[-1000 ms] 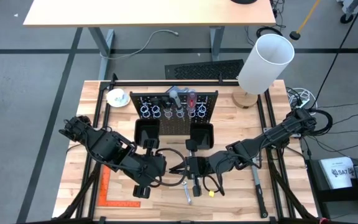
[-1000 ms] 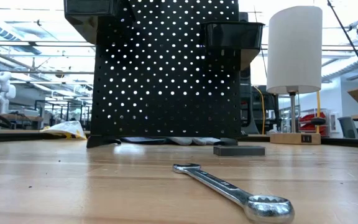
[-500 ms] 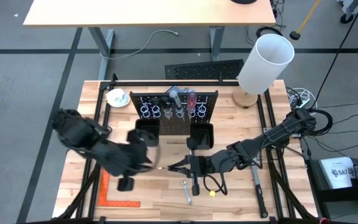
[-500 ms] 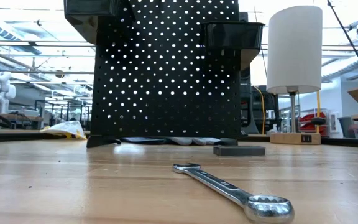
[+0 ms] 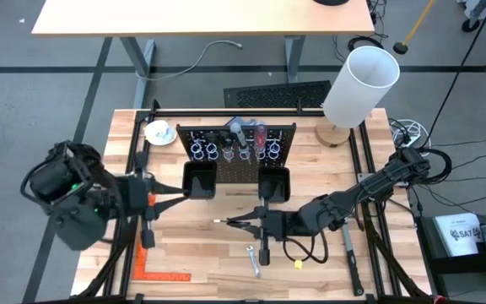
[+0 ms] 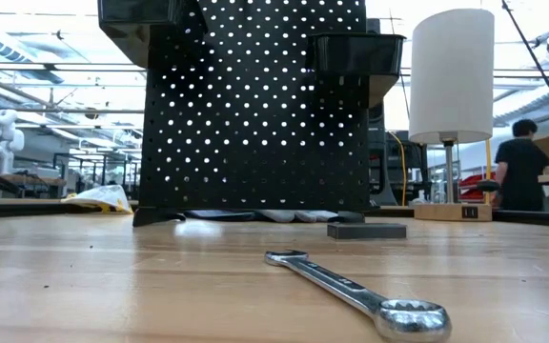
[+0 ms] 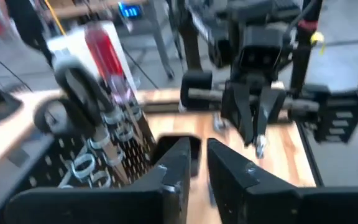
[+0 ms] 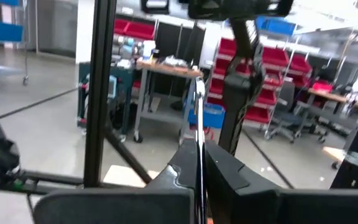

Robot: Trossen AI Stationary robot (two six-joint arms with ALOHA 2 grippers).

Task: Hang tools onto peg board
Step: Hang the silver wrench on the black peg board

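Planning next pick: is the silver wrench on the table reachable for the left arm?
Probably yes: the silver wrench lies uncovered, though the right claw, gripping a thin silver tool, hovers nearby.

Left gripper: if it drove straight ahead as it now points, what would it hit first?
Most likely the peg board's left black bin. The left gripper points across the table, with that bin just past its tips. If it passes lower, the right gripper is next.

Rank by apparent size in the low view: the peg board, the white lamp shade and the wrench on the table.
1. peg board, the largest.
2. white lamp shade.
3. wrench, the smallest. It lies nearest the camera, so its look is enlarged.
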